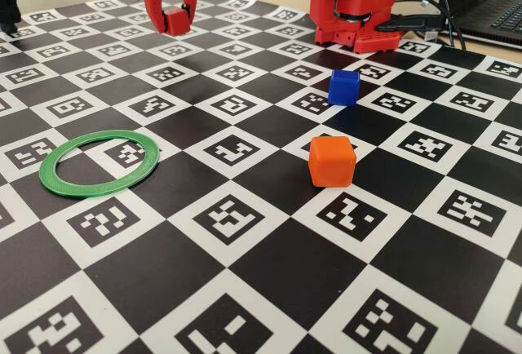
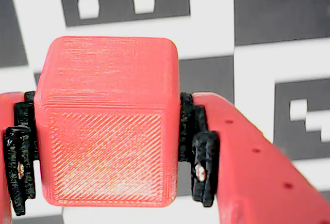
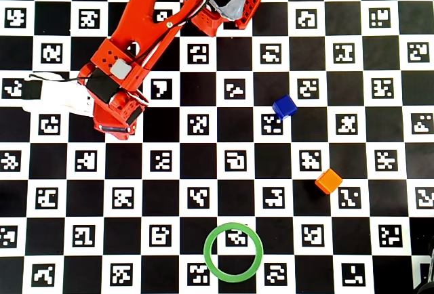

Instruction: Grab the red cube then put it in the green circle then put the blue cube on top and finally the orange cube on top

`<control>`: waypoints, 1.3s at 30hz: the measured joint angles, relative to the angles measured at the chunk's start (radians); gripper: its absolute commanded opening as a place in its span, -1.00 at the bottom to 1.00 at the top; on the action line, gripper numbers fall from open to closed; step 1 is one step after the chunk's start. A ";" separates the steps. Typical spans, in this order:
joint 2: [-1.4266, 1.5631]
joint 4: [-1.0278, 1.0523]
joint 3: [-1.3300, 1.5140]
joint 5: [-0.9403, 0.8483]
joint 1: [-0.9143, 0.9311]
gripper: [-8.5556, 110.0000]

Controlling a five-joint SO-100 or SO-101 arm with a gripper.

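Gripper (image 2: 108, 152) clamped on the red cube (image 2: 105, 121), black pads (image 2: 202, 167) pressed to both side faces.

Fixed view: gripper (image 1: 174, 18) and red cube (image 1: 176, 20) at the far part of the checkered marker board (image 1: 269, 289). Blue cube (image 1: 343, 87) and orange cube (image 1: 331, 161) rest on the board, apart from each other. Green circle (image 1: 98, 163) lies flat at left, nothing inside, well apart from all cubes. Overhead view: arm (image 3: 135, 43) upper left, ring (image 3: 234, 252) at bottom centre.
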 measured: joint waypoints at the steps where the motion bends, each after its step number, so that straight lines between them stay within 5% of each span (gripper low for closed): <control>1: 0.020 0.020 -0.006 0.008 -0.012 -0.75; 23: 0.092 0.221 -0.282 0.431 -0.577 -0.75; 39: -0.380 0.202 -0.741 0.508 -0.724 -0.75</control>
